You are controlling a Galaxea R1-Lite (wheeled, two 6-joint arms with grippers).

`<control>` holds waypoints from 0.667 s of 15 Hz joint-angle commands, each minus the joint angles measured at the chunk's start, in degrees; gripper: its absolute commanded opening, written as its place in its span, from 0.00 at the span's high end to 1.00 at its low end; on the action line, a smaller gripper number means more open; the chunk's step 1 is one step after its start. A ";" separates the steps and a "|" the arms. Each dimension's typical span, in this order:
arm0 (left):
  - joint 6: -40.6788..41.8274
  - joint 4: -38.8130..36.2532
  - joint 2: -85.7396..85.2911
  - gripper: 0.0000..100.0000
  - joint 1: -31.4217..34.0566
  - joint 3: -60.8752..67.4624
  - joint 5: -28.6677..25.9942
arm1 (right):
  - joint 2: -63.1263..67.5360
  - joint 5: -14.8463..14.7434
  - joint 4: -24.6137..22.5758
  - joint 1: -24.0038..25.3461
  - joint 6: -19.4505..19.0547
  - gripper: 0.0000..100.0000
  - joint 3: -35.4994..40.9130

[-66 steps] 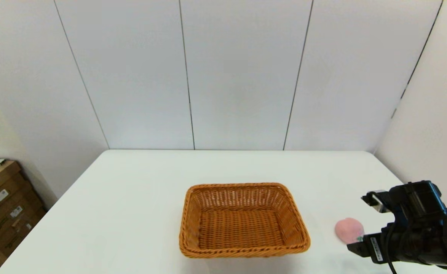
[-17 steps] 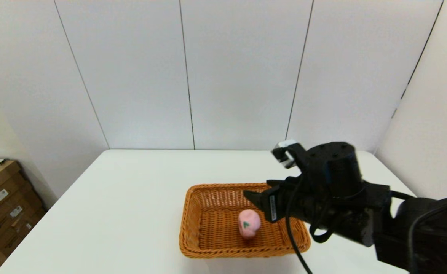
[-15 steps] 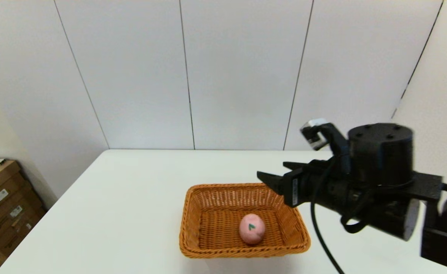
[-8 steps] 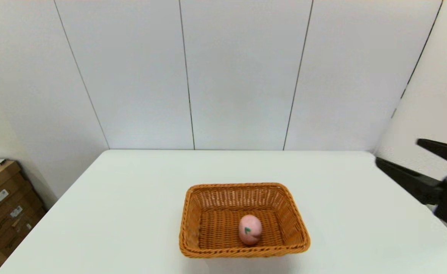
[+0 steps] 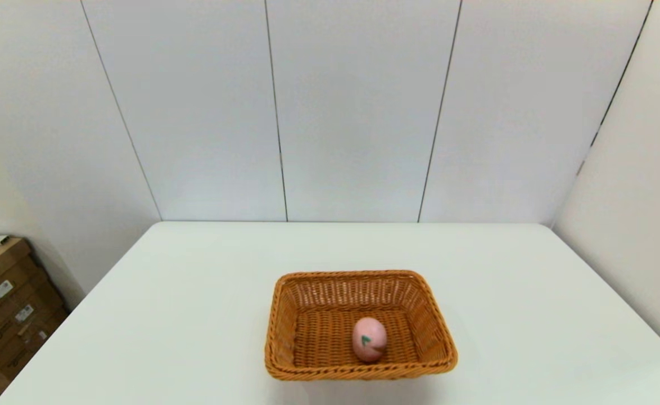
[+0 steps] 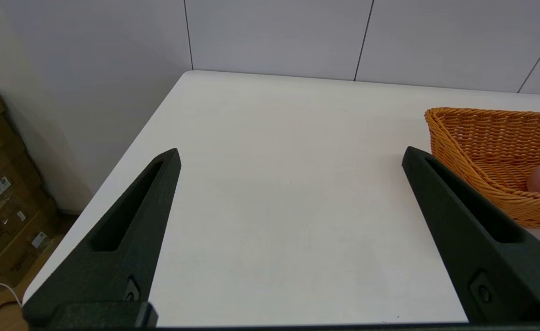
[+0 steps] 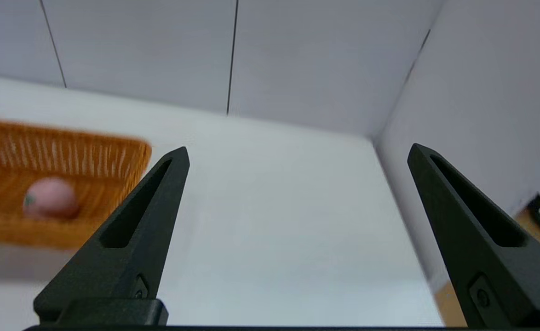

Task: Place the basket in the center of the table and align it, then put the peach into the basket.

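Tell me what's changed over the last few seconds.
The peach went from the table on the basket's right into the basket, let go by the right claw, which pulled back right, open. Basket unmoved; left claw open, parked left.

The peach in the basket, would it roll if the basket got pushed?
Probably: the peach is egg-shaped and rests loose on the woven floor. The basket walls would likely stop it. It looks like a light toy, so it should move easily.
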 commanded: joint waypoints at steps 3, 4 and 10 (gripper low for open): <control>0.00 0.00 -0.01 0.00 0.01 0.00 0.02 | -17.49 0.75 -1.86 -1.62 5.05 0.00 15.92; 0.00 0.00 -0.01 0.00 0.01 0.00 0.02 | -17.49 0.83 0.08 -1.71 5.84 0.00 15.92; 0.00 0.00 -0.01 0.00 -0.07 0.00 0.02 | -17.49 0.75 2.45 -1.62 7.77 0.00 15.83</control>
